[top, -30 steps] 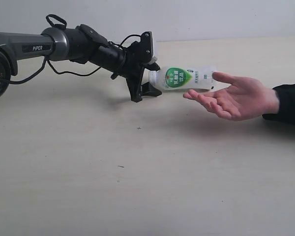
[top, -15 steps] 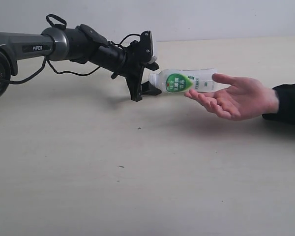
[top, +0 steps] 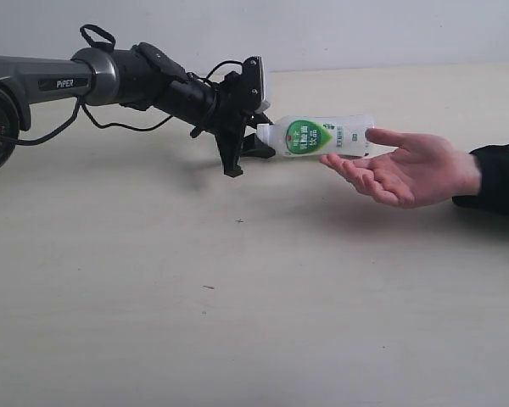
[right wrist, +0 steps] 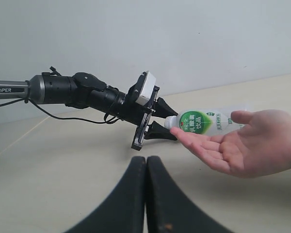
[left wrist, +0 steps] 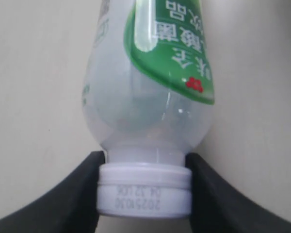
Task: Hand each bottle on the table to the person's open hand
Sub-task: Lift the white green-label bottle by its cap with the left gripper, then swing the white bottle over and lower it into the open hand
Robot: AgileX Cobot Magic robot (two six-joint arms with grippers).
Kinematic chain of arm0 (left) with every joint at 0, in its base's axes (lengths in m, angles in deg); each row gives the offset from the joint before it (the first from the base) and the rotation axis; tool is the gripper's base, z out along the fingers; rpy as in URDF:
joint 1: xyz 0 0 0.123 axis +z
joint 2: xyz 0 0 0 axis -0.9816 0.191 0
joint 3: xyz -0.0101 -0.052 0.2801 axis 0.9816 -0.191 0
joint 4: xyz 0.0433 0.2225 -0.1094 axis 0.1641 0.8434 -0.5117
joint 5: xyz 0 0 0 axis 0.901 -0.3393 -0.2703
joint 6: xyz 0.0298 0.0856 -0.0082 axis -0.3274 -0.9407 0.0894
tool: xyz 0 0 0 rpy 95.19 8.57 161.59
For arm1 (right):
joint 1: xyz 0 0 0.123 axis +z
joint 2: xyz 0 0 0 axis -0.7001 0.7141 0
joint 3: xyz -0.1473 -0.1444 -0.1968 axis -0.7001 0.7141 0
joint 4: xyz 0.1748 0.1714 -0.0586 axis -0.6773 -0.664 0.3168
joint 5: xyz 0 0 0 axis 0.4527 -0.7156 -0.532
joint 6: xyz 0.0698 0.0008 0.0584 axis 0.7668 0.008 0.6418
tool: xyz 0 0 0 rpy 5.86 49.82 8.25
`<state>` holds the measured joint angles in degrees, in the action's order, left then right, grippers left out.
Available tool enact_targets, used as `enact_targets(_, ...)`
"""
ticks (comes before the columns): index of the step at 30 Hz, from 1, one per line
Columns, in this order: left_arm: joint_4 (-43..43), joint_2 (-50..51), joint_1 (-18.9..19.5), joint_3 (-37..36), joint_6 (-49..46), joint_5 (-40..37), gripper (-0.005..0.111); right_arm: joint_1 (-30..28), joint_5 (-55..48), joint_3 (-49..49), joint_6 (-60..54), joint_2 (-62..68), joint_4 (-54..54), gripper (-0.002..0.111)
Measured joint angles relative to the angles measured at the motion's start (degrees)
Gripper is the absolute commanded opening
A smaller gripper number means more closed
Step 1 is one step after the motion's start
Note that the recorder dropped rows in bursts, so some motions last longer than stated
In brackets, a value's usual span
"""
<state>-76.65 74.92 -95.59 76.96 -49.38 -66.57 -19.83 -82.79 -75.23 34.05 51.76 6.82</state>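
The white green-labelled bottle lies on its side on the table, cap end towards the arm. My left gripper is shut on its white cap and neck, one black finger on each side in the left wrist view, where the bottle fills the frame. Its far end lies behind the person's open hand, thumb beside it. My right gripper is shut on nothing, well above the table, facing the bottle and hand. The other bottles are out of view.
The left arm with its loose cable stretches in from the left above the table. The person's dark sleeve enters at the right edge. A pale wall stands behind the table.
The bottle rolled slightly towards the front half a second ago and has rolled back now. The left gripper has only just closed on the cap; the hand has barely moved.
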Motion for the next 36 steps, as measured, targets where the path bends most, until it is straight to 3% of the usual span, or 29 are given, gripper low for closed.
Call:
enact_targets(26, -0.5, -0.2, 0.0, 0.0, 0.0, -1.5, 0.0, 0.0, 0.0, 0.0, 0.0, 0.0, 0.0, 0.0)
enact_targets(36, -3.0, -0.2, 2.6, 0.0, 0.0, -4.8, 0.0, 0.0, 0.0, 0.0, 0.0, 0.0, 0.0, 0.0)
